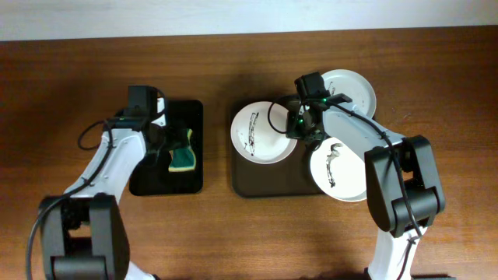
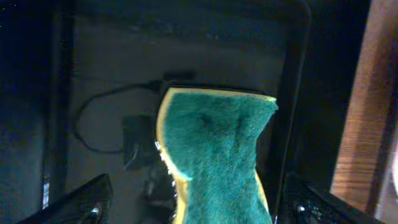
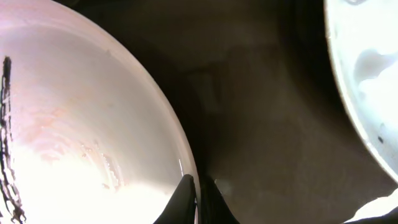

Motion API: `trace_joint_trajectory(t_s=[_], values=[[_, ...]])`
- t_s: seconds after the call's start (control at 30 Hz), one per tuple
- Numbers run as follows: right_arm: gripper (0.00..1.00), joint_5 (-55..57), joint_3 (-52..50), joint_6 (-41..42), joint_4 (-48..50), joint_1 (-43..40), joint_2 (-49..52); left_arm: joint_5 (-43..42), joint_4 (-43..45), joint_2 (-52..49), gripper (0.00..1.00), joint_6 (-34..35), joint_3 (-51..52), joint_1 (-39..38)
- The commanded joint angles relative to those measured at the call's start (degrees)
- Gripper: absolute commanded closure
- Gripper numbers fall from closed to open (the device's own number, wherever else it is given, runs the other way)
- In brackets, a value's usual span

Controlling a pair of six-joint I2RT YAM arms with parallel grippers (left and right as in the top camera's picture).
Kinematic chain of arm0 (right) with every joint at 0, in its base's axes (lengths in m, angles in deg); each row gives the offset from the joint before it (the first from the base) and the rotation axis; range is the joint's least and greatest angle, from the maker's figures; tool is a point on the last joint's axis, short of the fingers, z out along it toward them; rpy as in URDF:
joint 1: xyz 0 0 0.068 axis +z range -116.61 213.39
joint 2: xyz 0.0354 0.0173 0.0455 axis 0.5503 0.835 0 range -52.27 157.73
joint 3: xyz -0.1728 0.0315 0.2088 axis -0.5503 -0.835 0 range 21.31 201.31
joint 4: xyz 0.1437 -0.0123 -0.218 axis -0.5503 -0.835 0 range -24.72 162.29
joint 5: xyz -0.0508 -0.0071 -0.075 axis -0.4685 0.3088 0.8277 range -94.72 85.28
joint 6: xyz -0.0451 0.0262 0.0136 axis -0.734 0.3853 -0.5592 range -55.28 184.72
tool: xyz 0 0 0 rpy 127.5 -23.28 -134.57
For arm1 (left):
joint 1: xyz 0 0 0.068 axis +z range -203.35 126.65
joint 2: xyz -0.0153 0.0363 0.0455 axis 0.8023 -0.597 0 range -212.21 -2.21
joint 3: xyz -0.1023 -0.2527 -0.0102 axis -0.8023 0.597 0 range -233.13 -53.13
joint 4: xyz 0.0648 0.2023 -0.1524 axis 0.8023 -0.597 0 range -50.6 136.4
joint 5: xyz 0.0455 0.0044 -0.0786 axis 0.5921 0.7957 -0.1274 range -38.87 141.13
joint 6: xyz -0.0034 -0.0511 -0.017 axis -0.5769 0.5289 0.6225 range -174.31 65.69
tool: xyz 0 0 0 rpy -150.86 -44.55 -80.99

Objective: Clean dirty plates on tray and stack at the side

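Note:
The dark brown tray (image 1: 264,183) holds two smeared white plates: a left plate (image 1: 257,134) and a front-right plate (image 1: 340,169). A third plate (image 1: 352,87) with a few small dark smears lies at the tray's back right corner, partly under my right arm. My right gripper (image 1: 299,128) is shut on the left plate's right rim. In the right wrist view the fingers (image 3: 199,196) pinch that rim (image 3: 81,124) over the tray floor (image 3: 261,93). My left gripper (image 1: 171,145) is open above a green and yellow sponge (image 1: 184,159). The sponge (image 2: 217,149) lies below the spread fingers (image 2: 196,208).
The sponge rests on a smaller black tray (image 1: 148,180) left of the brown tray, also seen in the left wrist view (image 2: 99,74). The front-right plate (image 3: 367,74) overhangs the brown tray's right edge. Brown wooden table (image 1: 62,78) lies all around.

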Motion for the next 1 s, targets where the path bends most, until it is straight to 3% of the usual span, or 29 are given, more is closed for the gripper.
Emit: trace_joint_trajectory(t_s=[0.0,0.1,0.27,0.3,0.33,0.37,0.5,0.63,0.7,0.77,0.97], values=[[0.96,1.20,0.20,0.22,0.02,0.94,1.99,2.43,0.33,-3.63,0.29,0.57,-0.87,-3.48],[0.96,1.20,0.20,0.22,0.04,0.94,1.99,6.84,-1.18,-5.33,0.36,7.87,-0.87,-5.18],[0.96,1.20,0.20,0.24,0.11,0.94,1.99,6.78,-0.28,-8.76,0.51,8.46,-0.87,-5.55],[0.96,1.20,0.20,0.24,0.09,0.94,1.99,6.78,0.09,-9.42,0.59,8.46,-0.87,-5.92],[0.96,1.18,0.20,0.24,0.11,0.94,1.99,6.82,0.55,-9.46,0.75,8.44,-0.87,-6.29],[0.96,1.18,0.20,0.24,0.11,0.94,1.99,6.82,1.20,-9.46,1.00,8.44,-0.87,-6.49],[0.96,0.94,0.20,0.24,0.07,0.94,1.99,6.82,-1.33,-9.44,1.00,7.39,-3.93,-6.49],[0.96,-2.01,0.22,-0.46,0.02,0.94,1.97,6.16,-12.00,-9.44,1.00,0.74,-17.55,-7.45],[0.96,-4.90,0.22,-1.73,-0.22,0.87,1.97,0.52,-13.29,-9.44,1.00,-2.89,-21.33,-9.20],[0.96,-6.03,0.22,-1.75,-0.90,0.83,1.97,-5.18,-11.19,-9.46,1.00,-4.85,-21.81,-11.91],[0.96,-8.15,0.20,-3.04,-2.38,0.83,1.97,-5.42,-1.14,-17.51,1.00,-5.77,-21.77,-21.27]])
